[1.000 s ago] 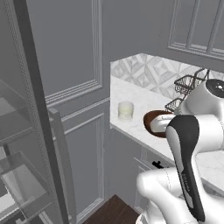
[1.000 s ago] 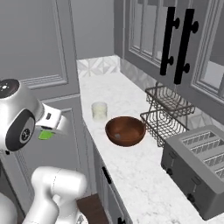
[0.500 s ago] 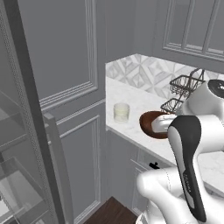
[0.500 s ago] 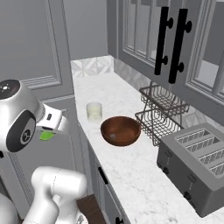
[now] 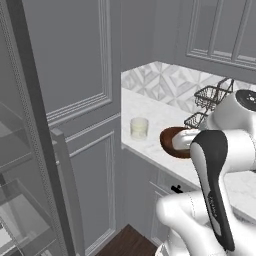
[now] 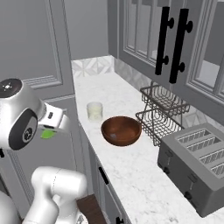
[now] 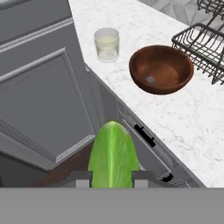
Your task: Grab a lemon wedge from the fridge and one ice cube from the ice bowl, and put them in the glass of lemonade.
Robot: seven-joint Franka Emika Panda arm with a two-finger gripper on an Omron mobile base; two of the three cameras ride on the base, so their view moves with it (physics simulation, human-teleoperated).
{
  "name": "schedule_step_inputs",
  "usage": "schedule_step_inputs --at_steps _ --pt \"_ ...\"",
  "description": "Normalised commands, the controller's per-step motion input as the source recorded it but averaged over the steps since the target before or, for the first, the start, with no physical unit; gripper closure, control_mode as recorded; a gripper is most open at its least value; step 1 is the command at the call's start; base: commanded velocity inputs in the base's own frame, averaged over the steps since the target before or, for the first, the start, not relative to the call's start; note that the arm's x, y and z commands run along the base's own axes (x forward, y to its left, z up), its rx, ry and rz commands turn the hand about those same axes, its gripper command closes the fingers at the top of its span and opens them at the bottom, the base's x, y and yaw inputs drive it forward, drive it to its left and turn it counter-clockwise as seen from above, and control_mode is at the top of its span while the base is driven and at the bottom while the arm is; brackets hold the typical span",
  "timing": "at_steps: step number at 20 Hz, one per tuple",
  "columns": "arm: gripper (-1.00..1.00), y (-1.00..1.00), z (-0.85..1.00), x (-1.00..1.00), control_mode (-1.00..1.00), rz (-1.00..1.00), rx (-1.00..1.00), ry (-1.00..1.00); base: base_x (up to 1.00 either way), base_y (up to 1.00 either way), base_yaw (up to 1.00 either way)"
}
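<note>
My gripper [image 7: 111, 176] is shut on the lemon wedge [image 7: 113, 153], a yellow-green piece standing up between the two fingertips. In the right base view the lemon wedge [image 6: 47, 134] hangs under the hand [image 6: 54, 123], off the counter's front edge and left of the glass. The glass of lemonade [image 7: 107, 43] stands upright on the white marble counter [image 7: 131, 26], apart from the gripper; the glass [image 6: 94, 111] [image 5: 139, 128] is beside the brown ice bowl [image 7: 161, 69]. A single ice cube [image 7: 150, 80] lies in the bowl. The fridge door [image 5: 30, 130] stands open at the left, clear shelves [image 5: 22, 200] showing.
A black wire rack [image 6: 164, 109] stands behind the bowl [image 6: 121, 130], and a grey toaster [image 6: 197, 153] sits at the right. Grey panelled cabinets [image 7: 39, 92] run below the counter and black-handled ones [image 6: 170, 43] hang above. My own arm [image 5: 215, 170] covers part of the bowl [image 5: 169, 141].
The whole picture has shifted a little, so the base has driven slightly relative to the counter. The arm holds the same pose with the wedge in the gripper.
</note>
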Motion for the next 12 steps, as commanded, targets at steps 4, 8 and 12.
schedule_step_inputs --at_steps 4,8,12 --pt "1.0 0.0 0.21 0.99 -1.0 0.11 -0.01 0.04 0.0 0.0 0.0" --pt "1.0 0.02 0.12 1.0 -1.0 0.04 -0.06 0.15 0.0 0.0 0.0" --pt "1.0 -0.21 0.0 0.83 -1.0 0.24 0.0 0.12 0.0 0.0 0.0"
